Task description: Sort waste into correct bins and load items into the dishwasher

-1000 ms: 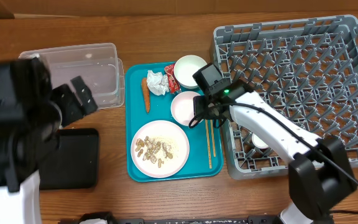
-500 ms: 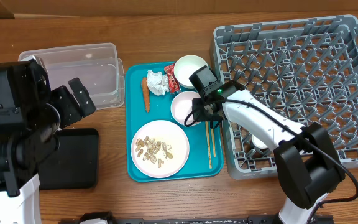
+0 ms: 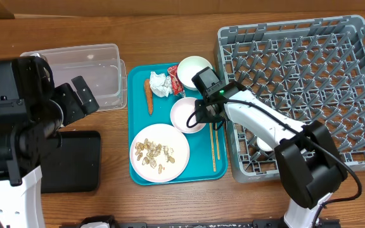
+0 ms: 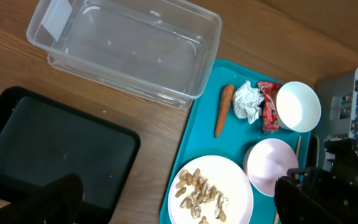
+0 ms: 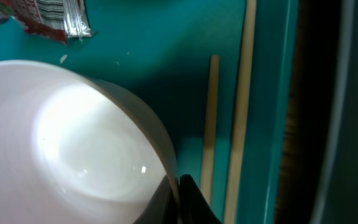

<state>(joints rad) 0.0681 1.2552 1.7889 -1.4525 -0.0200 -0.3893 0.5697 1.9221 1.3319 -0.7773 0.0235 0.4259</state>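
Shut since earlier, my right gripper pinches the pale pink bowl at its rim (chopsticks alongside); lift vertically.

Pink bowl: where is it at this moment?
Overhead, the pink bowl is mid teal tray, between the white bowl and the plate, its right rim pinched by the right gripper.

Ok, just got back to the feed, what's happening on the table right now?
The right gripper is shut on the rim of the pink bowl in the teal tray, beside the dish rack. The left gripper hangs open near the clear tub and black tray, holding nothing. The carrot, paper wad, wrapper, scrap-covered plate and chopsticks are all on the tray.
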